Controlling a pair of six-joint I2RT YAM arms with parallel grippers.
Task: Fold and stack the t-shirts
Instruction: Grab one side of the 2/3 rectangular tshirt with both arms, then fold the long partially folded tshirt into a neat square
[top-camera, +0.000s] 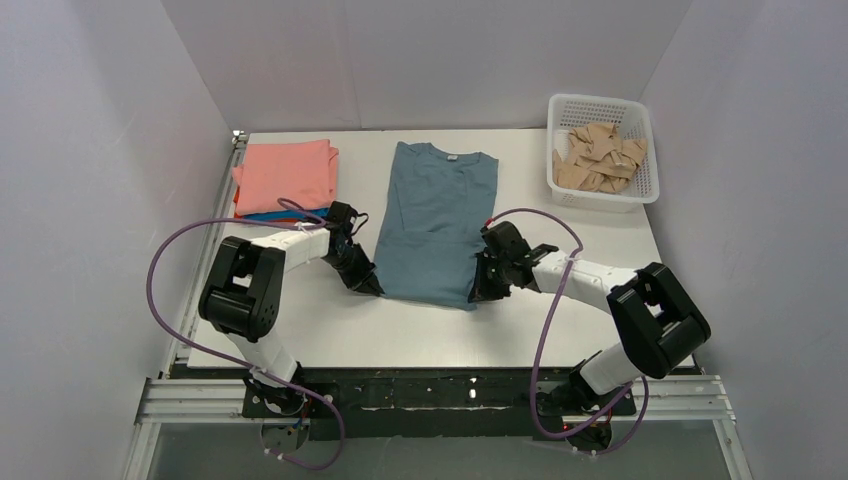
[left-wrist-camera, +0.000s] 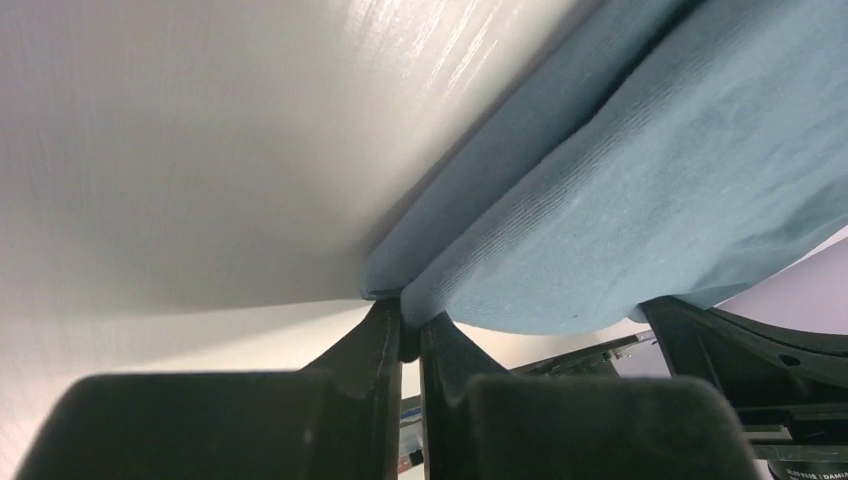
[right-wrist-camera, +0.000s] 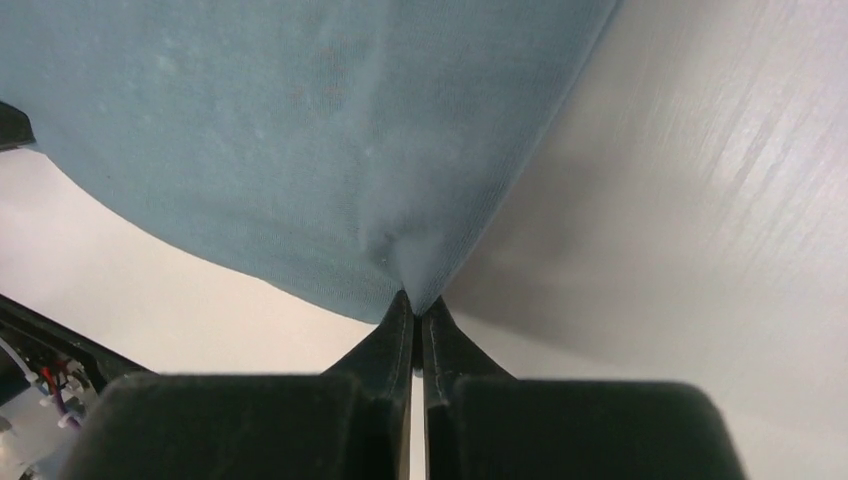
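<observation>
A grey-blue t-shirt (top-camera: 434, 215) lies flat in the middle of the table, sides folded in, collar at the far end. My left gripper (top-camera: 369, 287) is shut on its near left hem corner; the left wrist view shows the cloth (left-wrist-camera: 600, 200) pinched at my left gripper (left-wrist-camera: 410, 322). My right gripper (top-camera: 479, 294) is shut on the near right hem corner, and the right wrist view shows the fabric (right-wrist-camera: 300, 130) puckering into my right gripper (right-wrist-camera: 415, 305). A folded stack of t-shirts (top-camera: 286, 176), salmon-pink on top with blue and orange-red edges below, sits at the far left.
A white plastic basket (top-camera: 604, 150) holding tan pieces stands at the far right corner. White walls close in the table on three sides. A metal rail (top-camera: 220, 200) runs along the left edge.
</observation>
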